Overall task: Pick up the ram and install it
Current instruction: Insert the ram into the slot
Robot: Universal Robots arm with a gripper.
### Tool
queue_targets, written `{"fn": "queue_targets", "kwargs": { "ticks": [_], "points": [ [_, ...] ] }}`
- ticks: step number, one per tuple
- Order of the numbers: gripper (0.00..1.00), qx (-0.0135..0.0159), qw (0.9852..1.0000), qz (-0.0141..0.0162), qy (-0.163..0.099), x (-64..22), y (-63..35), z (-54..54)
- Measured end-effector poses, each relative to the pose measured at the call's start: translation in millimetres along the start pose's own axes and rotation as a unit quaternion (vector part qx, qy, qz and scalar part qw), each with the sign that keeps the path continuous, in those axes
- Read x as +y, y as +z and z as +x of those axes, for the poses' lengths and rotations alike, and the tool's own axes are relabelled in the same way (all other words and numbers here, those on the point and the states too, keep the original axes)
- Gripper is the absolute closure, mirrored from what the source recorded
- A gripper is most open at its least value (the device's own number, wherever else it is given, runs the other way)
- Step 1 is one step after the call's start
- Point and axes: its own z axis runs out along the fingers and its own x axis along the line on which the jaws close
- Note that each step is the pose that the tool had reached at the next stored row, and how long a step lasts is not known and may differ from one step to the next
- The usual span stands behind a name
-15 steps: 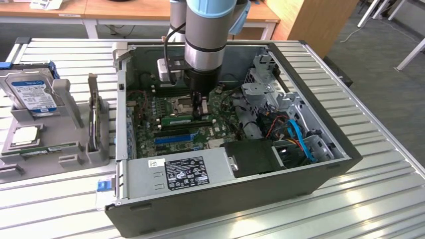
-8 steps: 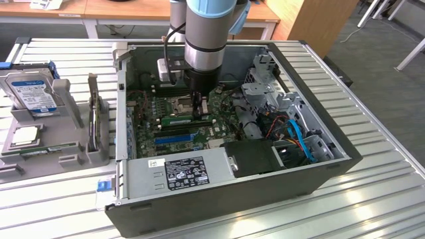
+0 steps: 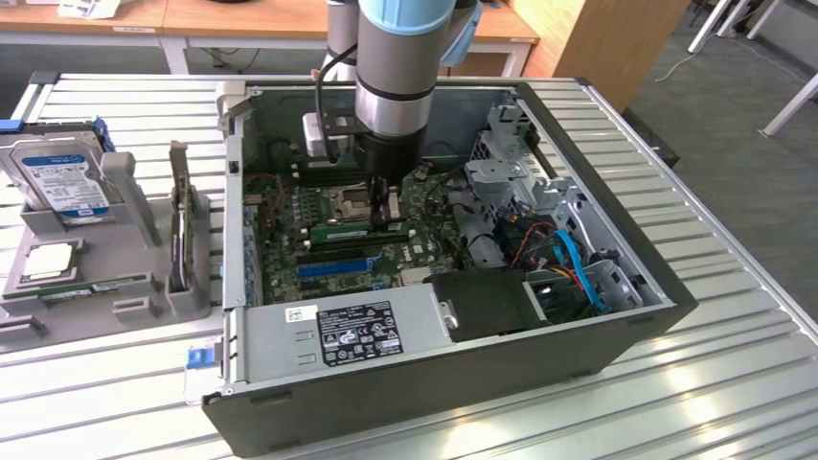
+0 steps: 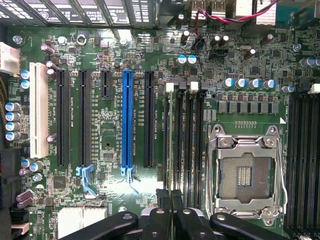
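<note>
Tool (image 4: 170,196) pinched nearly shut on the ram (image 4: 169,135), stick edge-on at a memory slot, motherboard (image 4: 107,131) beneath

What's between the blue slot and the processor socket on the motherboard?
In the wrist view, a black expansion slot and a row of memory slots lie between them.

Wooden desks (image 3: 256,19) behind; wooden panel (image 3: 601,38); grey carpet floor (image 3: 729,105); ribbed metal tabletop (image 3: 715,383), glare patches.
</note>
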Motion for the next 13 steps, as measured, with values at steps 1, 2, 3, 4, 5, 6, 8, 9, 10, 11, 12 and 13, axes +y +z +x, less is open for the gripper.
{"fn": "queue_targets", "kwargs": {
  "ticks": [1, 2, 3, 4, 5, 6, 8, 9, 10, 11, 12, 13],
  "points": [
    [0.88, 0.0000, 1.0000, 0.0000, 0.000, 0.0, 0.2, 0.0],
    [0.88, 0.0000, 1.0000, 0.0000, 0.000, 0.0, 0.2, 0.0],
    [0.88, 0.0000, 1.0000, 0.0000, 0.000, 0.0, 0.3, 0.0],
    [0.88, 0.0000, 1.0000, 0.0000, 0.000, 0.0, 0.4, 0.0],
    [0.88, -0.0001, 1.0000, 0.0000, 0.000, 0.0, 0.6, 0.0],
    [0.88, 0.0000, 1.0000, 0.0000, 0.000, 0.0, 0.7, 0.0],
    [0.88, 0.0000, 1.0000, 0.0000, 0.000, 0.0, 0.8, 0.0],
    [0.88, 0.0000, 1.0000, 0.0000, 0.000, 0.0, 1.4, 0.0],
    [0.88, 0.0000, 1.0000, 0.0000, 0.000, 0.1, 1.8, 0.0],
    [0.88, 0.0000, 1.0000, 0.0000, 0.000, 0.0, 1.9, 0.0],
    [0.88, 0.0000, 1.0000, 0.0000, 0.000, 0.1, 1.9, 0.0],
    [0.88, 0.0000, 1.0000, 0.0000, 0.000, 0.0, 1.9, 0.0]
  ]
}}
